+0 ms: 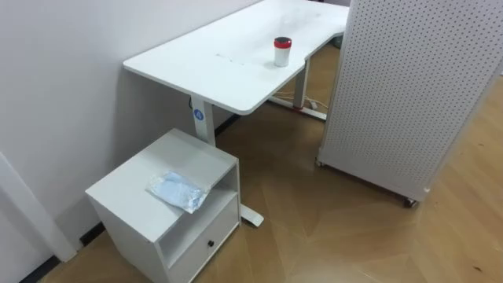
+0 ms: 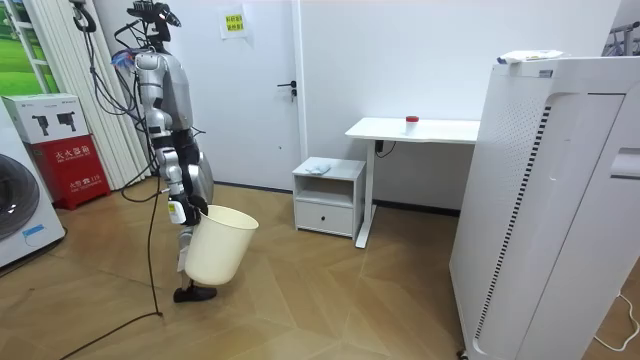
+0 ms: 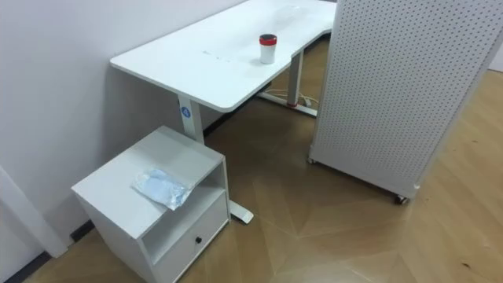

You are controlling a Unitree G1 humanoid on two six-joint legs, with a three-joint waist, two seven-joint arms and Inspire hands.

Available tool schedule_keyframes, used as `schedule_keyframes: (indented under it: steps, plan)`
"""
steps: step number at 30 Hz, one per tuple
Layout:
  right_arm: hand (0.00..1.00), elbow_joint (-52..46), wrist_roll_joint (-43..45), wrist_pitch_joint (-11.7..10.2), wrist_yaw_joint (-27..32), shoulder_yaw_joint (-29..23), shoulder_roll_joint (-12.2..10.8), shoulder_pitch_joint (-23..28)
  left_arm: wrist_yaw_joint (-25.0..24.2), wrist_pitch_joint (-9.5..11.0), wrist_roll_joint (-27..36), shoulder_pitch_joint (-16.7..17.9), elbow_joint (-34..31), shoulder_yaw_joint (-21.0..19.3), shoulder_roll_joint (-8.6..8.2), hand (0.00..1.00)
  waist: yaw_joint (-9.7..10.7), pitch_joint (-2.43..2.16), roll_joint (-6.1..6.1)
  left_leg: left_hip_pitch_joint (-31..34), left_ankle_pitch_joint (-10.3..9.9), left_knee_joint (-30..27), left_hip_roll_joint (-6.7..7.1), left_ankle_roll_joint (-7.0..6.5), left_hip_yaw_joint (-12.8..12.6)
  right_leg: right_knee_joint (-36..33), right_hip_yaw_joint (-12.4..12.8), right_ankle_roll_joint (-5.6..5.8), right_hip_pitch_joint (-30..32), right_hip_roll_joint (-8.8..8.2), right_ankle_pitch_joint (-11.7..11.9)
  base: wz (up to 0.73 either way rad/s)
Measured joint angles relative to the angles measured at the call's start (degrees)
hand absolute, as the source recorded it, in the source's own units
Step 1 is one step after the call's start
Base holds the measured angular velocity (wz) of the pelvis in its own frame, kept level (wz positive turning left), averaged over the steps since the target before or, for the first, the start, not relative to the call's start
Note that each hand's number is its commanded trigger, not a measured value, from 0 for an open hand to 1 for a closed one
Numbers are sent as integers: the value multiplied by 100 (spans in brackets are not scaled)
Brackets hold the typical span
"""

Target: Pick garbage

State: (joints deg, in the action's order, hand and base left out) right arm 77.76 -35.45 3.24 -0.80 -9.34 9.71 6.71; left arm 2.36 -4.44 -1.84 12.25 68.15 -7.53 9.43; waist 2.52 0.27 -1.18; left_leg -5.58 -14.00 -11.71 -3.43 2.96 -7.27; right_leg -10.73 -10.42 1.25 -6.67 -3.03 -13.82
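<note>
A crumpled pale-blue plastic wrapper [image 1: 179, 190] lies on top of a low white cabinet [image 1: 126, 185] beside the desk. In the room view it is a small pale heap [image 2: 316, 168] on that cabinet. I stand a couple of metres away, at the room view's left, facing the cabinet. My right hand [image 2: 183, 206] grips the rim of a cream waste bin [image 2: 215, 245], which hangs tilted at knee height.
A white desk [image 1: 204, 63] carries a small white cup with a red lid [image 1: 282, 51]. A white perforated panel on castors [image 1: 409, 86] stands to the right of the desk. Bare wooden floor lies between me and the cabinet. A washing machine [image 2: 20, 215] and a red box [image 2: 75, 170] stand behind me.
</note>
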Motion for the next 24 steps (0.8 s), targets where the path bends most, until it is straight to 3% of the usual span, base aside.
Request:
schedule_keyframes:
  steps: [24]
  plan:
    - [100,-104,255,57,-71,187,23,-65,-52,-217,-165,-14,9,90,30,0,-137,2,-69,148,-1,-92,-5,1,28,-5,-56,-1,79,-5,0,0]
